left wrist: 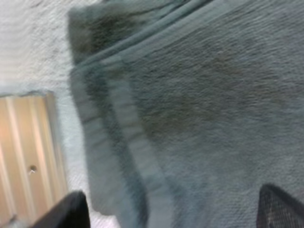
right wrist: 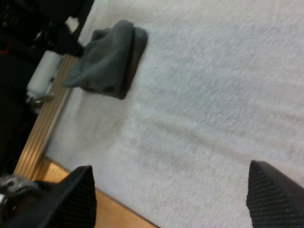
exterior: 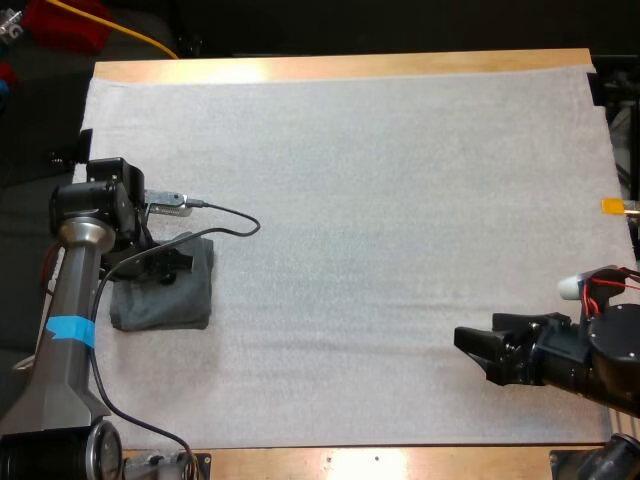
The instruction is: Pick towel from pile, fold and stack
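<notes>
The folded grey-green towel (exterior: 172, 302) lay at the left edge of the mat (exterior: 380, 200). The left gripper (exterior: 168, 268) hung directly over it, fingers spread and gripping nothing. The right gripper (exterior: 480, 352), likewise spread and empty, hovered well to the towel's right. To my eye, a straight lift clear would best keep the fold square.

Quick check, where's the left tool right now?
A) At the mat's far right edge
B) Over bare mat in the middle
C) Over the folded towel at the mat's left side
C: in the high view the left tool sits over the folded towel near the left edge of the mat, and the left wrist view looks straight down on towel fabric.
</notes>
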Robot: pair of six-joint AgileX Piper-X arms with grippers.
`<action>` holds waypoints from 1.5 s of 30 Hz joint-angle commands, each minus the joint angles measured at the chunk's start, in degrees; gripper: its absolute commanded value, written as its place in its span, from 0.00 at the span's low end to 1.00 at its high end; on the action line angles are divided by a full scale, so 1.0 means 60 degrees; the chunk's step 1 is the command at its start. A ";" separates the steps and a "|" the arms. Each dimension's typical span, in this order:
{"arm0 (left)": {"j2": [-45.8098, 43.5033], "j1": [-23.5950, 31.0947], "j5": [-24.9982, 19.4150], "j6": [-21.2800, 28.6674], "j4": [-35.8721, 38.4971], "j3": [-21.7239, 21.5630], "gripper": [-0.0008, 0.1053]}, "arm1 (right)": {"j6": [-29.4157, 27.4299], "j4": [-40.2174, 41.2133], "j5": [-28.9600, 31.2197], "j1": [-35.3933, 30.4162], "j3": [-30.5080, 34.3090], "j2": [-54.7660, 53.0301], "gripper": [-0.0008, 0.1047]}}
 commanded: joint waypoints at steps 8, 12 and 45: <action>-0.0048 -0.0002 0.1448 -0.0227 -0.0520 0.0942 0.66 | -0.0042 -0.0160 -0.0138 0.0008 -0.0031 -0.0030 0.63; -0.0045 -0.0002 0.1448 -0.0389 -0.1386 0.1780 0.66 | -0.0042 -0.0160 -0.0138 0.0008 -0.0031 -0.0030 0.63; -0.0185 -0.0002 0.1448 -0.0807 -0.3367 0.0941 0.66 | 0.0176 -0.0706 -0.0138 0.0008 -0.0031 -0.0030 0.63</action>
